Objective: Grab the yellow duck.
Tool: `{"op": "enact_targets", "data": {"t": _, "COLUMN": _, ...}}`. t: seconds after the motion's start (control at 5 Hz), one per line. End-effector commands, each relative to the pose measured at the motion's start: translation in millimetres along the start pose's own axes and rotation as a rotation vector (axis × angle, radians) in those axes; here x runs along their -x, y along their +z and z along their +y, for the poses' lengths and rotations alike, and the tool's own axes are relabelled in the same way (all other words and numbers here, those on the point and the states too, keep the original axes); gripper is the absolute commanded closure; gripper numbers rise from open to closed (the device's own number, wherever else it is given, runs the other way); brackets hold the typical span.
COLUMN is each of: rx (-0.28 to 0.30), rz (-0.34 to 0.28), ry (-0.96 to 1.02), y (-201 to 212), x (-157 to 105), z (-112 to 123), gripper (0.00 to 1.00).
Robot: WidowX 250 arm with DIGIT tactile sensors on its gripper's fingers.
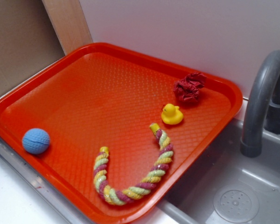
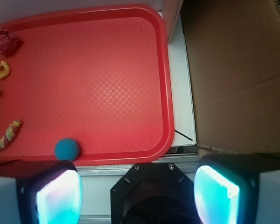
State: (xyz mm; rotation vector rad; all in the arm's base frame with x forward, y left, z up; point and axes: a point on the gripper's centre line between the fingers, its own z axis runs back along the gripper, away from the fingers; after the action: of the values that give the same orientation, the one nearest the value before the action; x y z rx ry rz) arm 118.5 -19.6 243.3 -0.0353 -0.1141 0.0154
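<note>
On the far side of the textured orange-red plastic tray (image 1: 84, 88), near its back edge, we find the tiny glossy yellow rubber duck (image 1: 171, 114), upright on its rounded body with a small head and orange beak. In the wrist view we see that same duck (image 2: 1, 69) at the far left edge of the picture, well apart from the gripper (image 2: 137, 196), whose two fingers (image 2: 58, 198) frame the bottom of the frame. The fingers stand wide, with nothing between them, and their pads glow a pale teal. The gripper hangs over the white ledge just outside the tray's rim, so we have almost the whole tray between the tool and the duck.

Just beside the duck, toward the corner, we note a crumpled dark red cloth scrunchie (image 1: 189, 87), ruffled and matte; the two look apart by a small gap. A thick twisted rope toy (image 1: 135, 175) of yellow, pink and pale green strands curves in a U near the tray's front edge, its fibres fuzzy. A small dimpled blue ball (image 1: 36, 141) sits alone at the tray's other end, and it is the thing nearest the gripper. The tray's floor carries a fine diamond embossing and a smooth raised rim. Beside the tray we see a grey plastic sink (image 1: 233, 186) with a curved grey faucet (image 1: 261, 98).
</note>
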Motion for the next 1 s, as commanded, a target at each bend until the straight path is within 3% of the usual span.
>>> {"op": "enact_targets", "data": {"t": 0.0, "rx": 0.0, "rz": 0.0, "ry": 0.0, "y": 0.0, "x": 0.0, "z": 0.0, "gripper": 0.0}}
{"op": "enact_targets", "data": {"t": 0.4, "rx": 0.084, "rz": -0.088, "ry": -0.017, "y": -15.8, "x": -42.2, "z": -97.7, "gripper": 0.0}}
{"op": "enact_targets", "data": {"t": 0.8, "rx": 0.206, "rz": -0.121, "ry": -0.036, "y": -26.7, "x": -80.2, "z": -179.7, "gripper": 0.0}}
